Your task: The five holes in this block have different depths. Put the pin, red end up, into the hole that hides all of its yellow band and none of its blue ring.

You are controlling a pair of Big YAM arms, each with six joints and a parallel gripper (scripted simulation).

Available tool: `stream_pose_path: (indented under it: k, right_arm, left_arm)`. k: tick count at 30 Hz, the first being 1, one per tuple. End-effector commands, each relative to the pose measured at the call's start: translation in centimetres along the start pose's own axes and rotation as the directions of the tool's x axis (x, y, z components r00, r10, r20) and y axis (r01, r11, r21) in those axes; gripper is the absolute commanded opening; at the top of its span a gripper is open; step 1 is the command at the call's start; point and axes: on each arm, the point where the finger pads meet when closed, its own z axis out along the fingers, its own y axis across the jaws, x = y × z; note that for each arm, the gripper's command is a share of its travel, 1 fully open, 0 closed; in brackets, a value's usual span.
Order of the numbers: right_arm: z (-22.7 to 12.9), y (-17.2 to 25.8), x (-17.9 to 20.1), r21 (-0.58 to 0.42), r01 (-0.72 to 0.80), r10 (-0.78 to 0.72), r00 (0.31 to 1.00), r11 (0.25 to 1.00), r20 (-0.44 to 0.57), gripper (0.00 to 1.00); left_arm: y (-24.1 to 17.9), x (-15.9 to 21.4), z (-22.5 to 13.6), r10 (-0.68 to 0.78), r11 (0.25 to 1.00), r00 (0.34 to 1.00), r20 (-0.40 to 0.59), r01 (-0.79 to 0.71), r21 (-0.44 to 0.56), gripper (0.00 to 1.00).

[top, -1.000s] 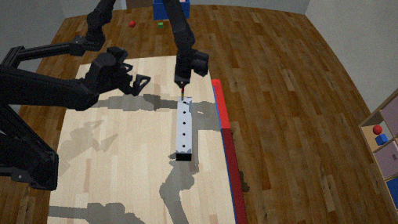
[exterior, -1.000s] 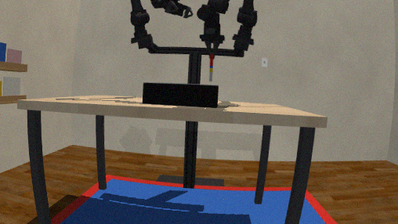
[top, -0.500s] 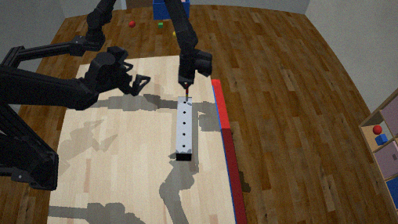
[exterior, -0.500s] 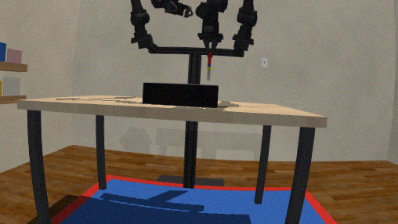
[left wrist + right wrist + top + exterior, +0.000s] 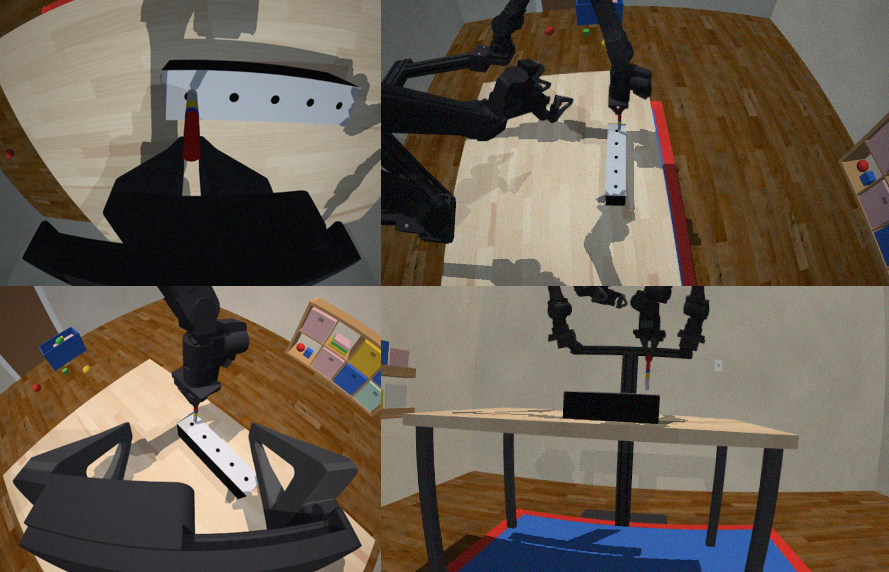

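In the top view, the pin (image 5: 619, 119) (image 5: 648, 368) (image 5: 191, 132) (image 5: 195, 412) is over the far end of the block (image 5: 616, 164) (image 5: 611, 407) (image 5: 255, 89) (image 5: 224, 457), its grey tip above the top face near the endmost hole. The left gripper (image 5: 619, 109) (image 5: 649, 347) (image 5: 191, 143) (image 5: 194, 404) is closed narrowly on its red part; the right gripper (image 5: 561, 94) (image 5: 621, 300) (image 5: 190, 429) stands wide with nothing between its fingers, off to the left. The step looks like lining up for an insertion: centre the tip over the chosen hole before lowering, descend straight and slowly, and ease off if it catches the rim. Hole depths cannot be read from above, so the seated pin should be judged by yellow hidden, blue fully showing. The pin points grey end down, red end up, its long axis about vertical, across the block's far-to-near length.

Left gripper (image 5: 619, 108) (image 5: 649, 345) (image 5: 191, 138) (image 5: 195, 404) has shifted since a second ago, carrying the pin (image 5: 619, 119) (image 5: 648, 371) (image 5: 191, 132) (image 5: 195, 413) with it; from the top view both sit a bit further right, toward the red-edged mat (image 5: 664, 132) side; from the exterior view they sit slightly further left. Most of that sideways shift came in the first half second, little since; yellow ball (image 5: 603, 43) (image 5: 87, 369) on the floor has come out from behind the left arm in the top view; that arm's shadow on the table moved along too.
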Motion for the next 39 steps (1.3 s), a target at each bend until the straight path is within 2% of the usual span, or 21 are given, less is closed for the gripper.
stream_pose_path:
  k: [1, 10, 17, 21, 26, 39]
  right_arm:
    - [0.1, -0.7, -2.2, 0.016, -0.032, 0.031, 0.998, 0.999, 0.051, 1.00]
    - [0.1, -0.7, -2.2, 0.016, -0.032, 0.031, 0.998, 0.999, 0.051, 1.00]
    - [0.1, -0.7, -2.2, 0.016, -0.032, 0.031, 0.998, 0.999, 0.051, 1.00]
    - [0.1, -0.7, -2.2, 0.016, -0.032, 0.031, 0.998, 0.999, 0.051, 1.00]
    - [0.1, -0.7, -2.2, 0.016, -0.032, 0.031, 0.998, 0.999, 0.051, 1.00]
    - [0.1, -0.7, -2.2, 0.016, -0.032, 0.031, 0.998, 0.999, 0.051, 1.00]
  left_arm:
    - [-0.7, -2.5, -1.1, -0.007, 1.000, 0.999, 0.053, 0.006, 0.016, 0.05]
    - [-0.3, -0.6, 0.4, 0.019, 1.000, 1.000, 0.000, -0.019, -0.002, 0.05]
    - [0.2, -0.8, 0.7, 0.007, 1.000, 1.000, 0.014, -0.007, 0.000, 0.05]
    - [0.0, 0.8, 1.2, 0.023, 1.000, 1.000, -0.004, -0.023, -0.004, 0.05]
    - [0.3, -0.9, 0.6, 0.004, 1.000, 1.000, 0.025, -0.004, 0.002, 0.05]
    - [0.4, -0.9, -0.3, 0.001, 1.000, 1.000, 0.031, -0.001, 0.003, 0.05]
